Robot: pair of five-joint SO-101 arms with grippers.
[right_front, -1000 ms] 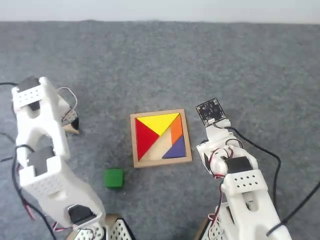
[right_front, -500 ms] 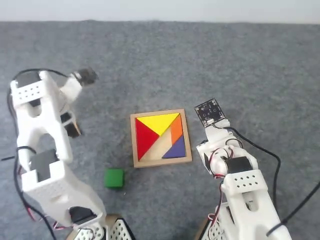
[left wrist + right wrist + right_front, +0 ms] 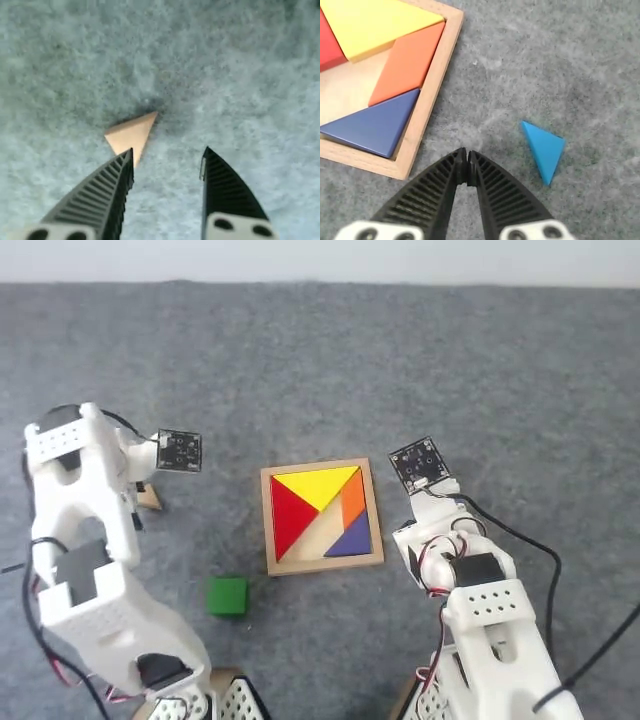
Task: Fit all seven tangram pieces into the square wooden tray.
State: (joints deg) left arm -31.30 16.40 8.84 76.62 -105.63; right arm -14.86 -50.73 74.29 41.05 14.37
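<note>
Four seated: a yellow triangle (image 3: pixel 318 485), a red triangle (image 3: pixel 288 518), an orange parallelogram (image 3: pixel 353 508) and a dark blue triangle (image 3: pixel 352 538) lie inside the square wooden tray (image 3: pixel 320 566). Bare wood shows between them toward its 6 o'clock edge.
Three loose: the green square (image 3: pixel 227 596) sits on the grey surface (image 3: pixel 450 370) at the tray's 7 o'clock. The tan triangle (image 3: pixel 131 134) lies well out at its 9 o'clock. The light blue triangle (image 3: pixel 545 148) lies near the tray's outer rim, apart from it.
Left claw (image 3: pixel 168 150): spread and empty, hanging by the tan triangle with one tip at its edge. Contact cannot be told.
Right claw (image 3: pixel 468 151): pressed together and empty, beside the tray's 3 o'clock rim.
Just changed: within the last second the left arm swung toward 12 o'clock, then came back over the tan triangle, which has not shifted. The right arm and the tray's contents match a second ago.
Meaning: no piece has been gained. The left arm seems to be lining up a pick, and its jaws do not yet straddle the triangle.
</note>
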